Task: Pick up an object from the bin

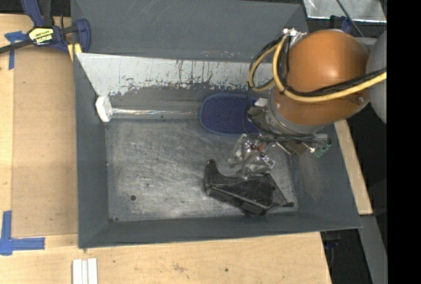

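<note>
Hovering at bin's right-front area, gripper (253, 156) sits just above black angular plastic object (240, 190), which lies flat on floor of grey metal bin (164, 171) near front wall. Claw opening: cannot tell (metal parts crowd together under orange wrist cover (322, 75)). Dark blue flat oval object (223, 113) lies just behind, by back wall. Judged step: approach, no grasp made yet. Next move calls for descent centred over black object's narrower part, then closure.

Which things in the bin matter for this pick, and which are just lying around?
In play: gripper; black angular object close beneath it.
Lying about: blue oval object at the back; clear tube with white cap along the back wall.
</note>
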You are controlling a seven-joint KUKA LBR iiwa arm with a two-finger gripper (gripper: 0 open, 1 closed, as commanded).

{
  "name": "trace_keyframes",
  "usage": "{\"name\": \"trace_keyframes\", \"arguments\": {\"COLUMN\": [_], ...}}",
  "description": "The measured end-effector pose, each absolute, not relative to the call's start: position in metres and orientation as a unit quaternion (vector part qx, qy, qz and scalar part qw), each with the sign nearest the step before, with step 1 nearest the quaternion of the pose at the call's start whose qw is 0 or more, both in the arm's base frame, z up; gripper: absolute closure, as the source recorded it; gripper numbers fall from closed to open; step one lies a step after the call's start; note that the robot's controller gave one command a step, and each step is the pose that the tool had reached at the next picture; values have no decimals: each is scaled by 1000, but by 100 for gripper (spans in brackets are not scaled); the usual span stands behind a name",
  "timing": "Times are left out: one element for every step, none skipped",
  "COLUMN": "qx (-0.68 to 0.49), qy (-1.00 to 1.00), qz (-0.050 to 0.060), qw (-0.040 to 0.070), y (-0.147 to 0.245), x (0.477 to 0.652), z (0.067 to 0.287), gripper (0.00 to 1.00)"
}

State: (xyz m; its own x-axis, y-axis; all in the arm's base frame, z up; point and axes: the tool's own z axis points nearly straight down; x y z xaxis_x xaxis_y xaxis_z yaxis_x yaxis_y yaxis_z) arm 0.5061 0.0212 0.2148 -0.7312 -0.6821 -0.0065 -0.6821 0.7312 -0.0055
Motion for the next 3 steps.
{"name": "trace_keyframes", "arguments": {"qx": [-366,-359,-360], "qy": [931,933,933], "qz": [0,1,1], "qw": [2,-2,3], "y": [22,-29,-25], "x": [505,483,486], "z": [213,97,101], "gripper": [0,0,100]}}
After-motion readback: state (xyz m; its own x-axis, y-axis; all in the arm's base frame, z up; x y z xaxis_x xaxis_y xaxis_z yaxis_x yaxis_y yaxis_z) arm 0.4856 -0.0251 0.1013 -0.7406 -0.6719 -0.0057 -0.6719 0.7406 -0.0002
